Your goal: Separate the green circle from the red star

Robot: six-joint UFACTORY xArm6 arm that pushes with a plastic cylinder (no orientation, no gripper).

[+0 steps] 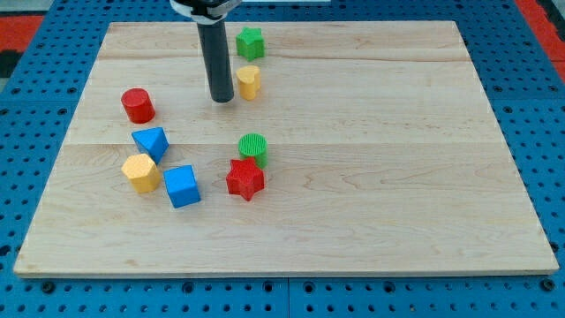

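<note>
The green circle [252, 147] sits near the board's middle, touching the red star [244, 179] just below it. My tip [221, 99] is the lower end of the dark rod, above and to the left of the green circle, well apart from it. The tip stands close to the left of a yellow heart-like block [249, 81].
A green star-like block [250, 41] lies at the view's top. A red cylinder [138, 105], a blue triangular block [151, 141], a yellow hexagon-like block [141, 172] and a blue cube [182, 185] cluster at the left on the wooden board [397, 177].
</note>
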